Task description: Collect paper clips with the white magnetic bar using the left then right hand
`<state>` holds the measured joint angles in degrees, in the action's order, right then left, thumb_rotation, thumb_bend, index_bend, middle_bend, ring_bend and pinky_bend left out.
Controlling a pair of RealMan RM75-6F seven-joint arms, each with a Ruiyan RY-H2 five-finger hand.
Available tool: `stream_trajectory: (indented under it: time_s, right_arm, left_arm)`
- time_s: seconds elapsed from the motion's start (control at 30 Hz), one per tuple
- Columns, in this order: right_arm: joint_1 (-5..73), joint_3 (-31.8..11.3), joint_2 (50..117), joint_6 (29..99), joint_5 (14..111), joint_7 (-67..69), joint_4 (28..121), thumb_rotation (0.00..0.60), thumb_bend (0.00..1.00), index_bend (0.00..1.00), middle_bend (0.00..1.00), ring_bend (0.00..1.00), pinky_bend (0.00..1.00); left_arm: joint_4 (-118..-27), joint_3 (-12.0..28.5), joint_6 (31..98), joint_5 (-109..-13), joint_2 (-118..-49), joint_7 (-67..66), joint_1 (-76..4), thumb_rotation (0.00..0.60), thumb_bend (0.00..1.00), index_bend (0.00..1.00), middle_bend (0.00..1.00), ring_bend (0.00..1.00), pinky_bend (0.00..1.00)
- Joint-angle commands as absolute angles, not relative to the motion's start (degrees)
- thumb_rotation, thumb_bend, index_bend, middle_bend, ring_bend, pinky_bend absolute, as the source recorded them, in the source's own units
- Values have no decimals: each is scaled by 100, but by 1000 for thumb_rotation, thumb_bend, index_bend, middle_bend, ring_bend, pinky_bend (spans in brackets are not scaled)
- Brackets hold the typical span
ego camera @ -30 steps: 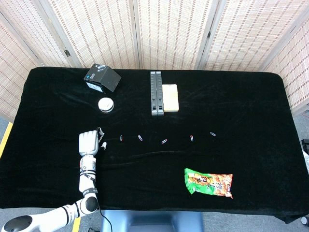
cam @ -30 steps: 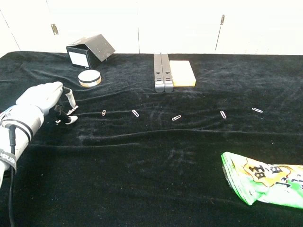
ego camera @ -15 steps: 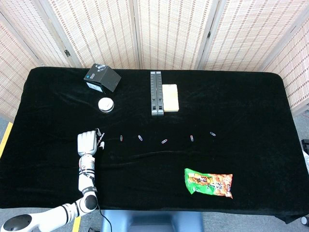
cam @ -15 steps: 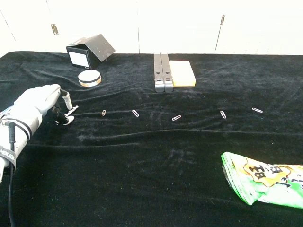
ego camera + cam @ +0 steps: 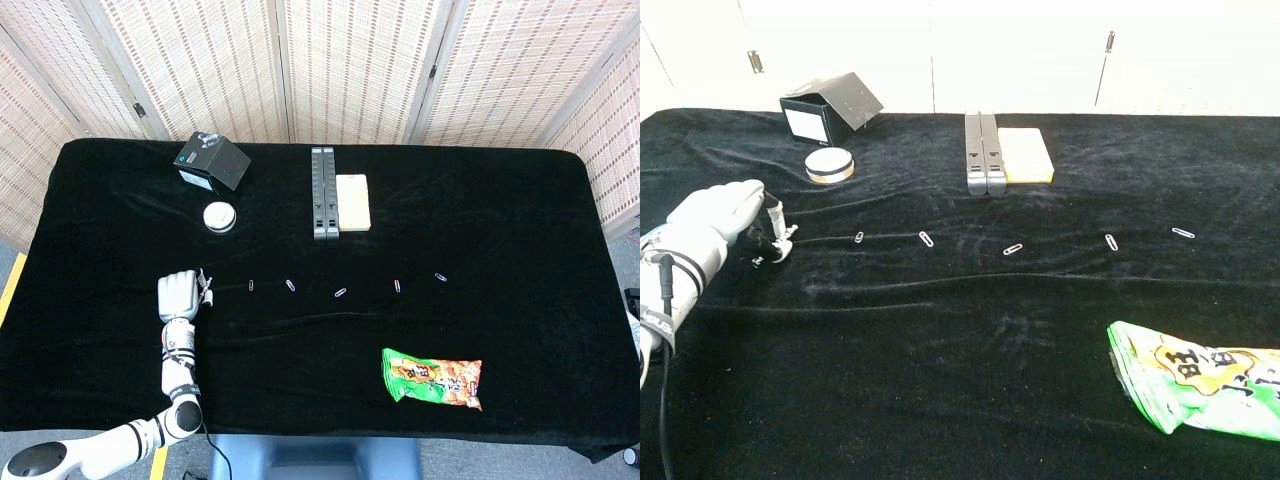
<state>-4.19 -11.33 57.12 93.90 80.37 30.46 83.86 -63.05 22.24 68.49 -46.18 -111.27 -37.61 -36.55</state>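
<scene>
We judge the task barely begun: five clips lie in a row on the black cloth (image 5: 120,200), untouched as far as we can see, the nearest clip (image 5: 249,287) just right of our left hand (image 5: 178,296), the others spread toward the far clip (image 5: 441,277) on the right. In the chest view the left hand (image 5: 715,222) rests low on the cloth with its fingers curled around something small and pale at its tip, which we take to be the white bar (image 5: 777,243), though it is too small to be sure; it sits at the hand's front edge, near the first clip (image 5: 859,238) but apart from it. No clip shows clinging to it. Our right hand is not in either view, so its half of the job is wholly ahead. Left to do, in our reading: sweep the bar along the row, then pass it over. Against the earlier frames, the hand has drawn slightly left and back, away from the clips, and the fingers look more tucked in, with the bar lower and closer under them; the clips, the box (image 5: 213,162), the snack bag (image 5: 432,379) have not shifted.
</scene>
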Motion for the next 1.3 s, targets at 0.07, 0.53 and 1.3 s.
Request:
stream_trajectory:
  time_s: [0.07,0.53,1.3]
  right_arm:
    - [-424,-1133,5710,9400,8039,3034,8396,600,261,0,0,0,0]
    - [-398,-1116,5694,9339,8076,3117,8379,600,261,0,0,0,0]
    - [-303,-1082,5673,9062,8018,3379,8219,600,260,0,0,0,0]
  left_arm:
    - [-6343,2218,6894,-4604,-11076,-3742,-3621,600,655,694,1000,1000,1000]
    - [-7712,1826,7600,-5291,-10694,-3823,-3425,600,697,746,1000,1000,1000]
    - [-6421,2459,6357,-5190,-11199,-3220,-4443,600,698,746,1000,1000,1000]
